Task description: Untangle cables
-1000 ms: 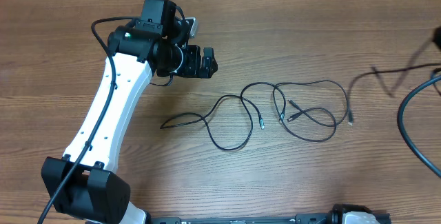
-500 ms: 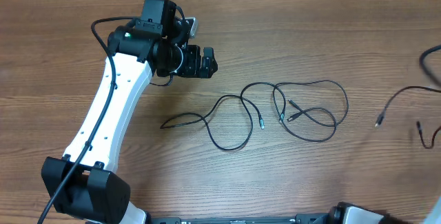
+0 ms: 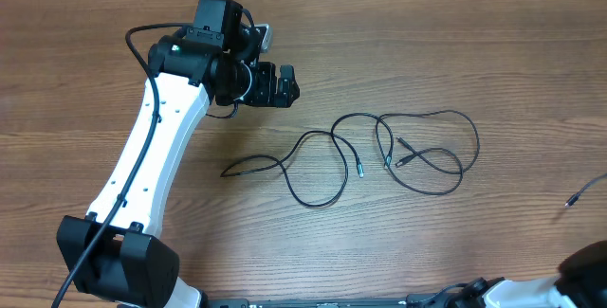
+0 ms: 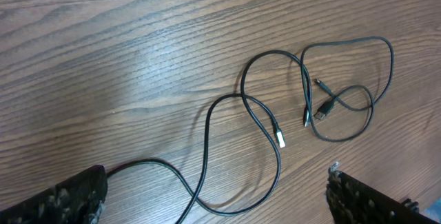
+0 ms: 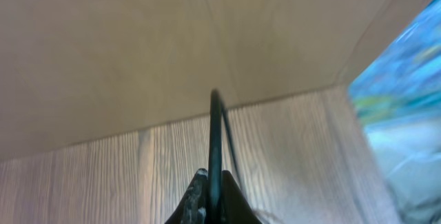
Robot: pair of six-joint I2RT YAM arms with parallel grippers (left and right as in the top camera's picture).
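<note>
We kept lone cable (image 5: 215, 134) pinched between pressed-together fingers of right gripper (image 5: 212, 186): one seemingly freed. Other cables (image 3: 398, 152) lay crossed mid-frame, untangling left. Left gripper (image 3: 281, 84) spread, empty.

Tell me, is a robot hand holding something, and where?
The right gripper pinches a thin black cable between its fingertips; where along its length cannot be told. The left gripper is open, holding nothing.

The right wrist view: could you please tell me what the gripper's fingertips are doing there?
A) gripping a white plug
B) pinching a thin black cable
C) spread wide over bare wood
B: the right gripper is shut, with a thin black cable running up from between its fingertips.
</note>
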